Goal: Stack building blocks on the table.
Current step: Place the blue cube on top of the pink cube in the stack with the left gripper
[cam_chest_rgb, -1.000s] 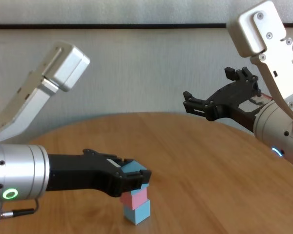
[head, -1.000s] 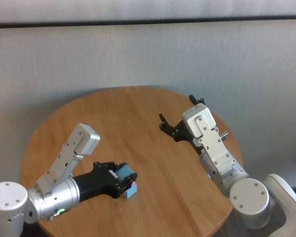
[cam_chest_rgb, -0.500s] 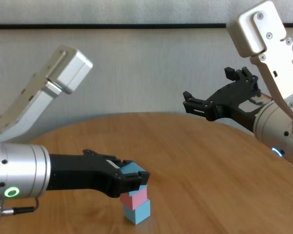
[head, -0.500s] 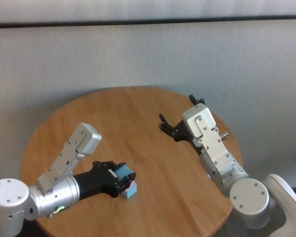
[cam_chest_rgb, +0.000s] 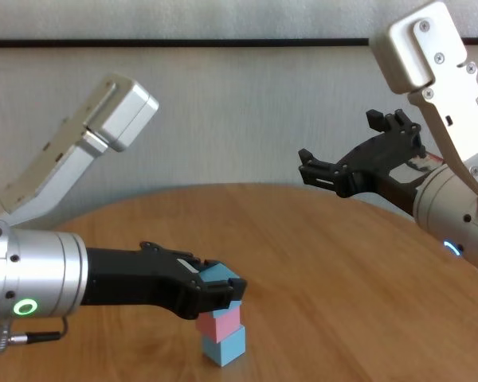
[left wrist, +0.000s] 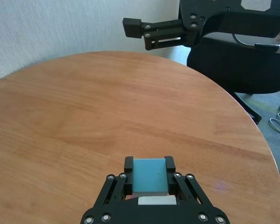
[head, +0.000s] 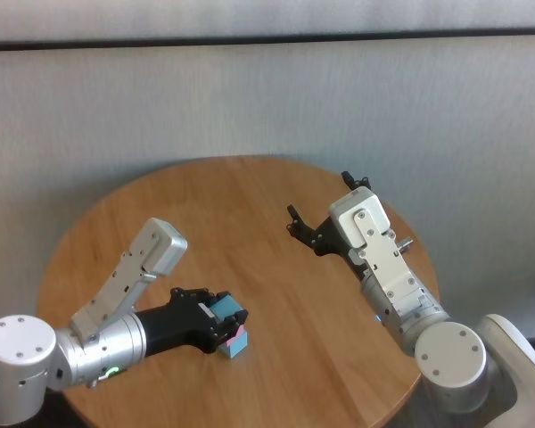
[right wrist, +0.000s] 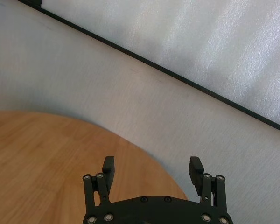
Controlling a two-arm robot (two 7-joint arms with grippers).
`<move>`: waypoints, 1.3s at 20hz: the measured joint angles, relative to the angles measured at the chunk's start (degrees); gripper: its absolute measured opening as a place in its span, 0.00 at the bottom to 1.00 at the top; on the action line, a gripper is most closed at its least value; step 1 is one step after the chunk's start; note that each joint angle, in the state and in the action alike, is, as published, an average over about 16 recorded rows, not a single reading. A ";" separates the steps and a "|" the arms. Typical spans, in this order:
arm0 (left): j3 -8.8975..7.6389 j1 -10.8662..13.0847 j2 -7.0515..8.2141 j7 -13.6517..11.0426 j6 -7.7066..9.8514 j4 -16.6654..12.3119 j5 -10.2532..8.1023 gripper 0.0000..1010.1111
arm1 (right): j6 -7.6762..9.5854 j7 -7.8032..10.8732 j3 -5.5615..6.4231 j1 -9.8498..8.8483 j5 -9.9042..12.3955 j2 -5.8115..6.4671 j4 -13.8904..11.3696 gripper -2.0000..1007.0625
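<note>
While the left gripper [head: 225,323] sits low over the near-left part of the table [head: 250,205] in the head view, its jaws are clamped on a light blue block [head: 229,312]. A sliver of the pink block [head: 241,333] shows under it, with another blue block [head: 237,349] at the bottom. Right gripper [head: 319,214] hangs above the right-centre of the table, jaws spread, holding nothing, well apart from the stack.

Left wrist view: left gripper [left wrist: 149,165] fingers [left wrist: 129,168] pinch the light blue block [left wrist: 149,175] on two opposite sides; only its top face shows, lower blocks hidden. Wood top of the table [left wrist: 107,116] stretches ahead. Right gripper [left wrist: 151,30] visible far off above the far edge, a dark office chair [left wrist: 242,65] behind it on the floor.

Right wrist view: right gripper [right wrist: 151,170] jaws wide apart, nothing between them. Curved far edge of the table [right wrist: 37,154] below, grey wall [right wrist: 84,79] behind.

Chest view: three-high stack near the table's [cam_chest_rgb: 319,263] front edge: blue block [cam_chest_rgb: 223,345] on the wood, pink block [cam_chest_rgb: 218,321] on it, light blue block [cam_chest_rgb: 221,282] on top, sitting slightly twisted against the pink one. Left gripper [cam_chest_rgb: 213,291] comes in from the left, clamped on the top block. Cannot tell if top block rests fully on pink. Right gripper [cam_chest_rgb: 350,155] is raised at upper right, jaws apart.
</note>
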 joint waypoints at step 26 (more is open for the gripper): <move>1.53 -1.73 0.83 -0.44 1.01 1.48 -1.26 0.51 | 0.00 0.00 0.00 0.00 0.00 0.00 0.00 1.00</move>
